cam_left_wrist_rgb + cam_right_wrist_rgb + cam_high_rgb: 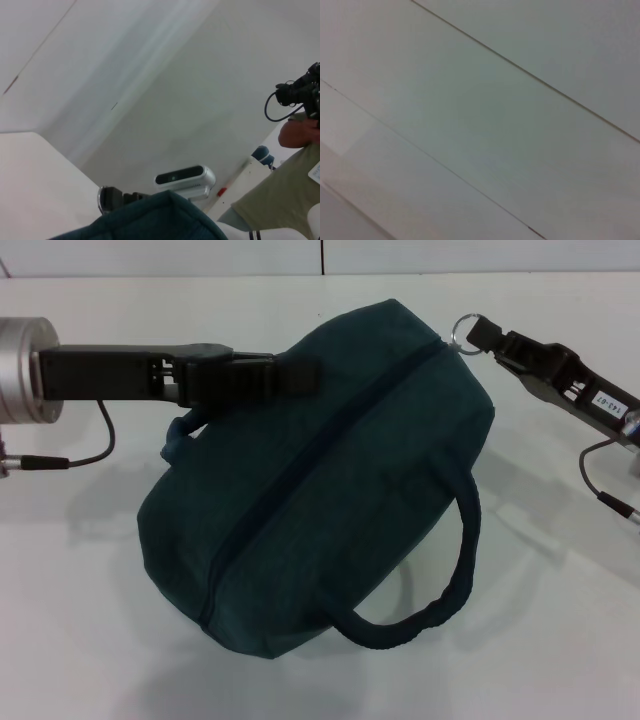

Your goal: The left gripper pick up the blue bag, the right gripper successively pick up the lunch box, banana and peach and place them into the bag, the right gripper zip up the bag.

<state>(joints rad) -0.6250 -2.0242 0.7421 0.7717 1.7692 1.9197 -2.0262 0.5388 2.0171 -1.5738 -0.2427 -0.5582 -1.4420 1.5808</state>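
Head view: a dark blue-green bag (pixel 330 490) sits on a white table (pixel 80 620), filling the mid of the frame, w/ its long dark zipper line (pixel 300 460) running diagonally from the near-left end to the far-right end. The zip looks fully closed, so the task seems at or near its end. No lunch box, banana or peach is in view; presumably they're inside, tho that can't be seen.

Left gripper (pixel 300 375) reaches in from the left, level w/ the table, fingers together on the bag's far-left upper edge near one handle (pixel 185 430). Likely reason: it steadies the bag so the fabric stays taut against the pull on the zip.

Right gripper (pixel 480 335) comes in from the far right, about level, fingers pinched on the metal ring pull (pixel 462 335) at the far-right end of the zip, i.e. where the slider ends up once closed.

The second handle (pixel 440 580) loops out loose at the near right, resting on the table.

Surface & room: table is plain white. Left wrist view shows the bag's top edge, a pale wall, a small silver camera unit (pixel 187 180), and a person (pixel 280 185) in an olive shirt at the side. Right wrist view shows only blank pale panels w/ thin seams.
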